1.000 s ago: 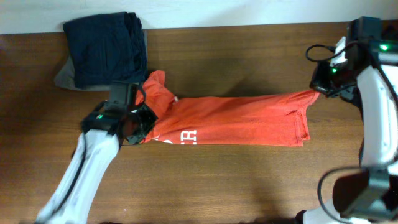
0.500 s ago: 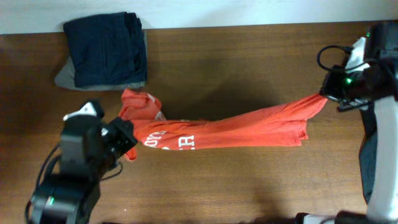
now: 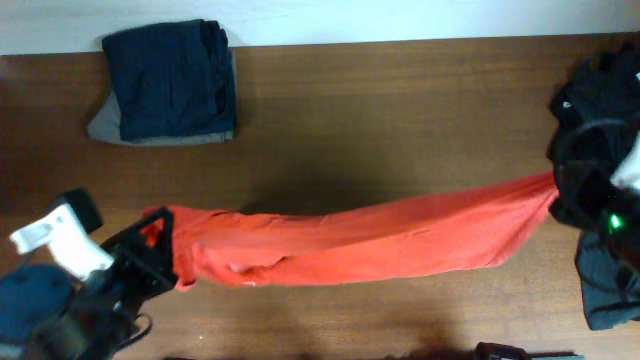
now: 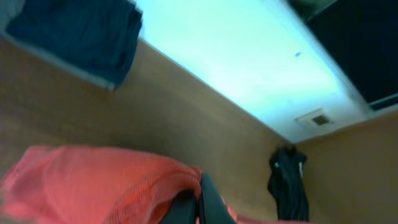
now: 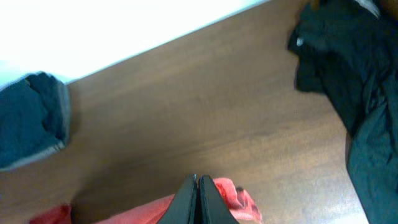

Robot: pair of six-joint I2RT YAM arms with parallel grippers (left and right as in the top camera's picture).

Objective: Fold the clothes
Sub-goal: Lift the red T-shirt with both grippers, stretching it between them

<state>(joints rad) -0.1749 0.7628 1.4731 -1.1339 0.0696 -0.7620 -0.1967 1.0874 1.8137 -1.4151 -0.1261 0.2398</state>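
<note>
The left hand [image 4: 200, 190] is clenched tight. Its two fingers are pressed together on one end of the red shirt [image 3: 350, 240], and red cloth bunches up all round them. From this hand the shirt runs off in one long, broad band, loosely folded, right across to the other hand. Under the band is the brown counter [image 3: 400, 110]. A dark shadow lies on the wood just beside the shirt.

Well ahead of the left hand sits a navy pile [image 3: 170, 75]. It is folded flat near the back edge of the counter. A grey cloth [image 3: 105, 128] peeps out from under that pile and touches it.

The right hand [image 5: 198, 186] is clenched too. Its fingers are shut on the other end of the shirt, and a little red cloth pokes out on both sides of them. Near this hand, on its right side and a bit ahead, is a heap of black clothes [image 5: 339, 56], all crumpled. I cannot tell if the heap touches the shirt. Far off to the left of the right hand, the navy pile shows again by the back edge.
</note>
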